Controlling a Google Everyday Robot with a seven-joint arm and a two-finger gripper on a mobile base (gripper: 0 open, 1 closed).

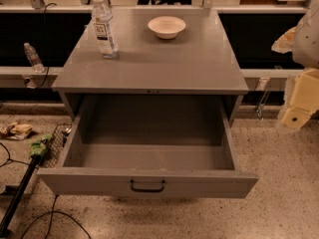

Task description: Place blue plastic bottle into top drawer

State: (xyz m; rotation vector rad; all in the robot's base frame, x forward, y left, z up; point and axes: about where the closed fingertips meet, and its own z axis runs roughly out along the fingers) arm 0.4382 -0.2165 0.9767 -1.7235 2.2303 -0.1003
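Your tool sits at the far right edge of frame, off the worktop's right side and well apart from everything on top. You can't tell its state from this view. The blue plastic bottle stands upright on the worktop, back-left, near the left edge, cap on. One white bowl sits back-centre, right of the bottle and apart from it, with open grey surface from both to the front edge. The top drawer is pulled out toward the camera, bare bottom showing wall to wall. Its front panel stands well ahead of the worktop's front edge, with one black handle at centre. Count: one bottle on the worktop, one bowl, one drawer, one handle. A second, smaller bottle stands off to the left against the dark background. The speckled floor is open right of the drawer. Left of it you have clutter: a black pole, cables, a green scrap.
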